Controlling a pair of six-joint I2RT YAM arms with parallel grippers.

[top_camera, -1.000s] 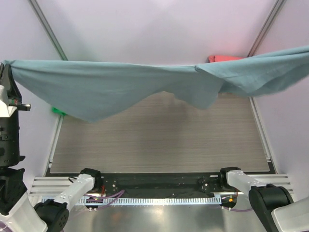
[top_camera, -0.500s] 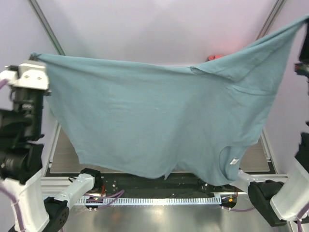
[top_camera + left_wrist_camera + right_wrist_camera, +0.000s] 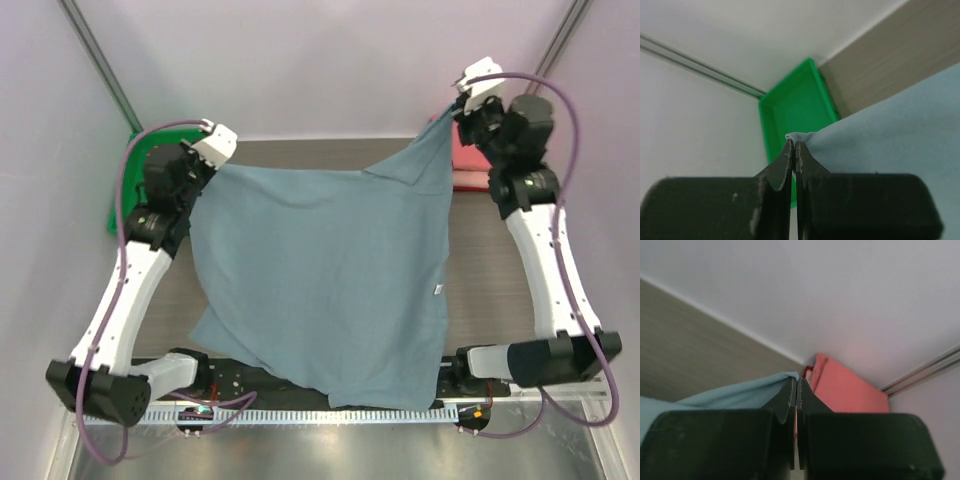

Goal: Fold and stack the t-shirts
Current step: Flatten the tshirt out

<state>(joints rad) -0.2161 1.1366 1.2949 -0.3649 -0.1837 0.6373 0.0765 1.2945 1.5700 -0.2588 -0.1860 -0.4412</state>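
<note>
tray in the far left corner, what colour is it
The tray is bright green, clearest in the left wrist view.

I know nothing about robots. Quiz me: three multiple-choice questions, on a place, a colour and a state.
1. Where is the green tray? A) far left, by the wall B) near right C) table's middle
2. What colour is the folded shirt at the far right? A) white B) coral pink C) black
3. How are the left gripper and right gripper? A) both open B) one open C) both shut on the blue-grey t-shirt
Answers: 1 A, the top view shows it there; 2 B, pink in the right wrist view; 3 C, each pinches a shirt corner.
</note>
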